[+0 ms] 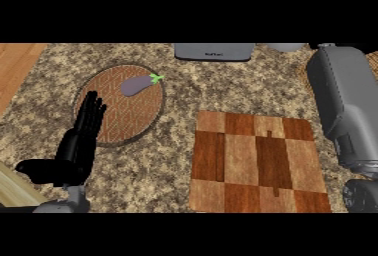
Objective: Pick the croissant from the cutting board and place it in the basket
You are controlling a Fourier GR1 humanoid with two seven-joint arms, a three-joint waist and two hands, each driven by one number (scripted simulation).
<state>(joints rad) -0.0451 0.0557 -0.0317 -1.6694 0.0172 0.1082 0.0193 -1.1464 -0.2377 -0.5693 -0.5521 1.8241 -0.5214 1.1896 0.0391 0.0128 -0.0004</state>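
Lying on the round brown patterned mat (127,117), toward its far rim, is a purple aubergine (137,85) with a green stalk. Beside the mat, on the speckled stone desk (170,165), sits the patchwork wooden cutting board (255,160). The left robot hand (75,149) stands open, fingers straight, over the mat's near-left rim. A grey appliance (214,52) at the far edge bears small writing too faint to read. The right robot hand (361,196) is cut off by the top edge at the upper right, so whether it is open cannot be told.

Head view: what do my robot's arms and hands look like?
The left hand is black with slim fingers, on a grey left forearm. The right forearm is a broad grey casing with a rounded black part at its lower end, likely an arm joint. No cables or markings show.
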